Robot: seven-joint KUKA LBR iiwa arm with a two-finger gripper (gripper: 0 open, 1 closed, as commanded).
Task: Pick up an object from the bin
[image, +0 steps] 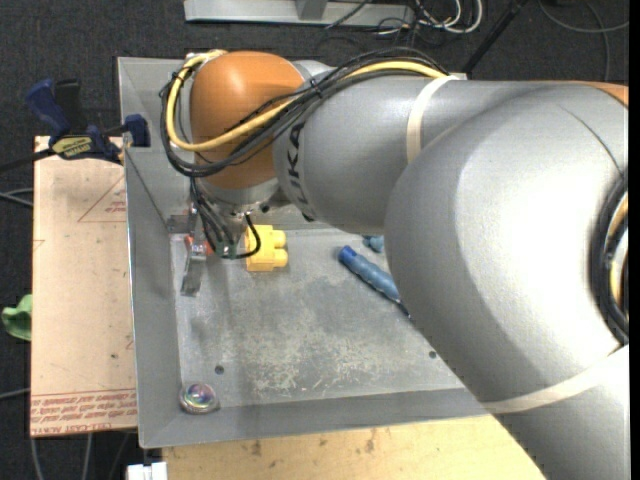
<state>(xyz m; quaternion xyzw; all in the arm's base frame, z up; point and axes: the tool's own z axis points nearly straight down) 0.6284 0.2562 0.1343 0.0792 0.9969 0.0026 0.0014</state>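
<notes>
My gripper [189, 282] hangs low in the bin's far left part, close to the left wall, under the arm's orange cover. A yellow blocky toy piece [267, 251] lies on the bin floor just to the right of the gripper, partly behind its black cables. Whether the gripper touches the toy cannot be made out. A blue pen-like stick [366, 271] lies further right on the floor, its far end hidden under the arm.
A small shiny round thing [198, 398] sits in the near left corner of the bin. The big grey arm covers the bin's right half and far side. The bare floor shows between the yellow piece and the near wall.
</notes>
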